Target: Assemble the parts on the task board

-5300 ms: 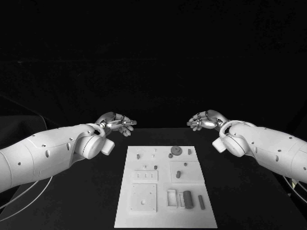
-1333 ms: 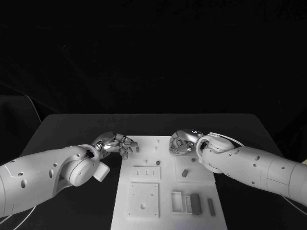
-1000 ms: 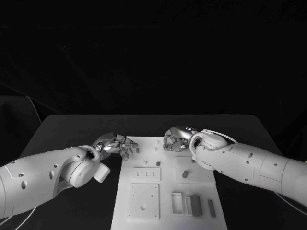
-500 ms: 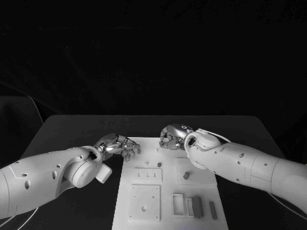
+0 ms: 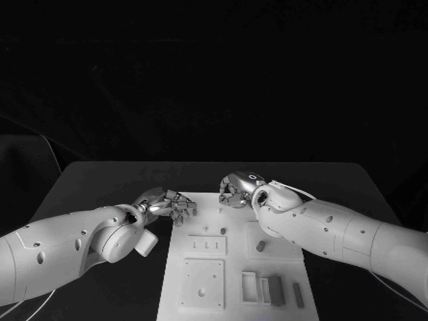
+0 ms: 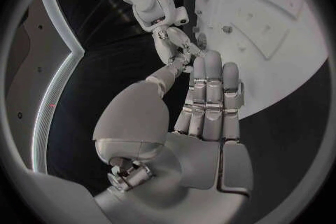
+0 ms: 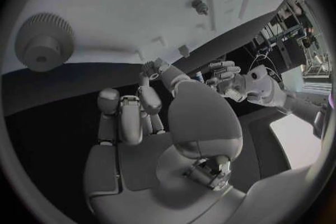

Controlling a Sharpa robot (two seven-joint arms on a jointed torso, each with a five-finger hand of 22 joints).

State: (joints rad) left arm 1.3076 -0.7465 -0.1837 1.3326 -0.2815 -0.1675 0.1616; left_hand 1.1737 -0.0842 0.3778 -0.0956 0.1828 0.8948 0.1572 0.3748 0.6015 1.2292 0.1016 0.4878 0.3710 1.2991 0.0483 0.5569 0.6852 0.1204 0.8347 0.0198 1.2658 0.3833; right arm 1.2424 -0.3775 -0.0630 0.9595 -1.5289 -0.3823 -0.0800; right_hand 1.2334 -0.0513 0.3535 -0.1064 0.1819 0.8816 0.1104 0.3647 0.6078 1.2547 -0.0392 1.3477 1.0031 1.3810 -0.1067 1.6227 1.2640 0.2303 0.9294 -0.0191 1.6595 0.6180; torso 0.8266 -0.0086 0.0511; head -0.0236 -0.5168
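The right hand [image 5: 235, 190] hangs over the far edge of the white board [image 5: 204, 281], fingers curled inward with a small toothed gear held between thumb and finger. In the right wrist view a larger toothed gear [image 7: 43, 43] lies flat on the board just beyond those fingertips [image 7: 108, 95], close to them but not touching. The far rim of the board runs right under this hand, with bare black table [image 5: 108, 175] stretching beyond it.

The left hand [image 5: 168, 204] sits at the board's far left corner, well apart from the gear, its fingers straight, pressed side by side and holding nothing. Its fingertips [image 6: 210, 64] reach over the board's edge; the palm stays above the dark table beside the board.

Nearer the robot than both hands, a small grey peg [image 5: 260, 246] lies in a raised square, and two open white trays and two grey cylinders lie at the board's near right corner. Open table flanks the board on both sides.
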